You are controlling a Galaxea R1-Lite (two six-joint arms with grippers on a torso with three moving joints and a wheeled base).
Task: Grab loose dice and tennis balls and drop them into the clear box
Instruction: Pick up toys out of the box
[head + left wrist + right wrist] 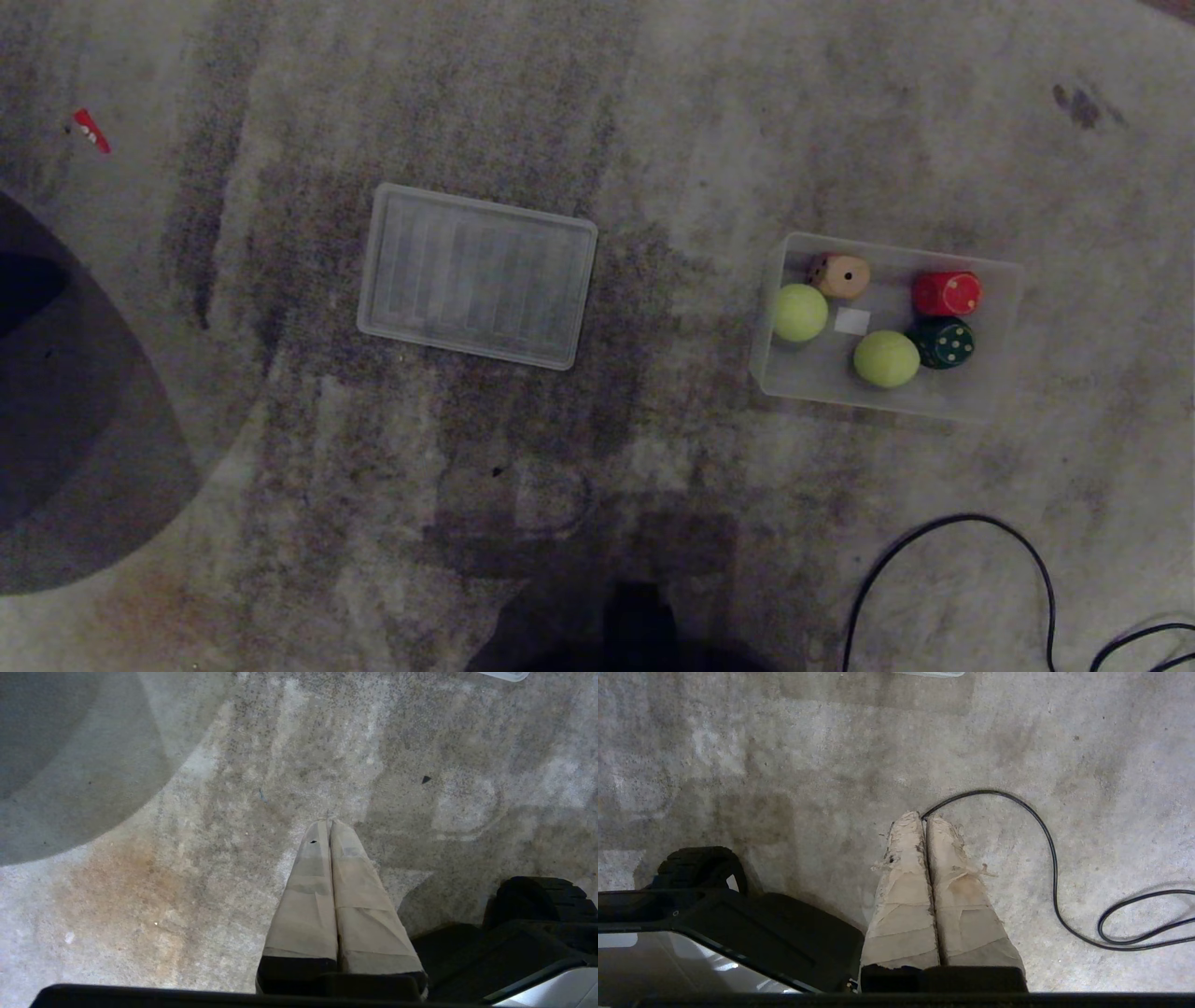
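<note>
Beside the clear box (999, 280) lie a ribbed lid (478, 275) and black cable (943, 527); both grippers' fingers (322, 858) (920, 844) closed, empty.

Both grippers' long tapered jaws are wrapped in beige tape, frayed on the right gripper (924, 819), smoother on the left gripper (329, 823).

No readable text, label, brand or number anywhere; dice pips only.

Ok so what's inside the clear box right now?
The clear box holds two tennis balls, a beige die, a red die, a dark green die and a white label. Nothing looks covered.
</note>
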